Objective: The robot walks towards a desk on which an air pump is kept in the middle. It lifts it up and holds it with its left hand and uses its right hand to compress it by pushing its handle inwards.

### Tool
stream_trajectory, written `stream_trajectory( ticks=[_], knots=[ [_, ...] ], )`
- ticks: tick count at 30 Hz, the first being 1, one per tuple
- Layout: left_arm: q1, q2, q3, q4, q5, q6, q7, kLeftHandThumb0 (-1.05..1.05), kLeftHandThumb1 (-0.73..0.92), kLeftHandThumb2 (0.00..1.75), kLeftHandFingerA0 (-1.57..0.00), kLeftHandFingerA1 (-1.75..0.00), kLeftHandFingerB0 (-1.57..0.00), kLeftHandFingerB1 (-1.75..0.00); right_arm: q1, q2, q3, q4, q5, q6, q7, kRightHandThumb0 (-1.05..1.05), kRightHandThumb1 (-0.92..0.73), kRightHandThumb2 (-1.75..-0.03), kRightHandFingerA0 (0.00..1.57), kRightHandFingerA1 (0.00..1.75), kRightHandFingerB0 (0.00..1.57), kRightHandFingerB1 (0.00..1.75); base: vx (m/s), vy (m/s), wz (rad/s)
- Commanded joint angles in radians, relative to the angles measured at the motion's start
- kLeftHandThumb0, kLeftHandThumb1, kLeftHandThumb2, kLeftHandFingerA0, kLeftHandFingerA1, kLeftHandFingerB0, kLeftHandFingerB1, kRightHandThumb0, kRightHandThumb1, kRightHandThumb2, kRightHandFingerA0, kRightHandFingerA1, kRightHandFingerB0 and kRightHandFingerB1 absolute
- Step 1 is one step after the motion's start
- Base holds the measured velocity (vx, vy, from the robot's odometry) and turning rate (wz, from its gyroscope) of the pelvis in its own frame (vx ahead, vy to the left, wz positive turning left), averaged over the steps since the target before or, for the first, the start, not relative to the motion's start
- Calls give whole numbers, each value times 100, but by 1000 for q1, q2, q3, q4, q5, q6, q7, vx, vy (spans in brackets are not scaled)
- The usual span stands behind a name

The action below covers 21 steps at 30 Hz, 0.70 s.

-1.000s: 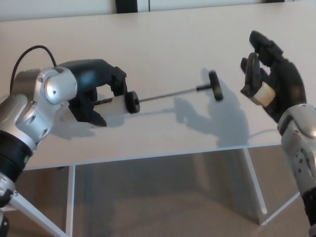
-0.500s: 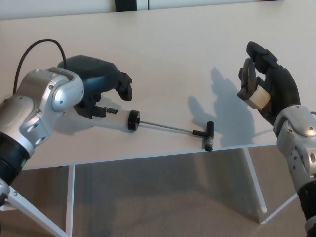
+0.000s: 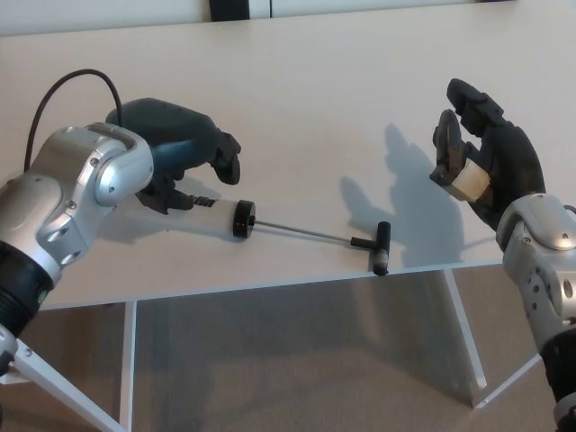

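The air pump lies flat on the desk (image 3: 297, 99). Its white barrel (image 3: 211, 217) ends in a black cap (image 3: 241, 219). A thin rod (image 3: 301, 234) runs right, fully pulled out, to the black T-handle (image 3: 382, 247) at the desk's front edge. My left hand (image 3: 184, 148) hovers over the barrel's left end with fingers spread and the thumb beside the barrel, not clasping it. My right hand (image 3: 481, 162) is raised to the right of the handle, well apart from it, open and holding nothing.
The desk's front edge (image 3: 270, 286) runs just below the pump handle, with floor and white desk legs (image 3: 463, 337) beneath. A black cable (image 3: 67, 90) loops over my left forearm. A dark object (image 3: 238, 9) stands at the desk's far edge.
One second ago my left hand held the pump's barrel up, rod level. The pump now lies on the desk, its handle swung down to the front edge. My right hand barely moved.
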<state>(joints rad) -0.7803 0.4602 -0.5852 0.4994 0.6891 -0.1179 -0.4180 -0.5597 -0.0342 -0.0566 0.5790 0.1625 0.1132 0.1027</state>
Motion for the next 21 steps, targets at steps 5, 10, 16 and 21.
stream_trajectory(
  ticks=[5, 10, 16, 21],
  knots=[
    [2, -2, -18, -3, 61, 62, -56, -53, 56, 58, -71, -49, -32, -31, 22, 3, -14, -13, 0, -27, 13, -92, -79, -112, 0, 12, 0, 6, 0, 0, 0],
    [-14, -28, -107, -14, 165, 200, -204, -89, 49, 90, 0, -3, 0, 0, 32, 0, -15, -26, -2, -25, 16, -93, -76, -112, 0, 12, 0, 7, 0, 0, 0],
    [-9, -42, -129, -30, 185, 253, -244, -89, 49, 91, 0, -4, 0, 0, 39, 2, -15, -47, -1, -15, 11, -92, -76, -111, 0, 12, 0, 7, 0, 0, 0],
    [-7, -51, -137, -33, 197, 283, -274, -95, 57, 58, 0, 0, 0, 0, 44, 0, -12, -54, -9, -26, 11, -92, -76, -111, 0, 12, 0, 7, 0, 0, 0]
  ],
)
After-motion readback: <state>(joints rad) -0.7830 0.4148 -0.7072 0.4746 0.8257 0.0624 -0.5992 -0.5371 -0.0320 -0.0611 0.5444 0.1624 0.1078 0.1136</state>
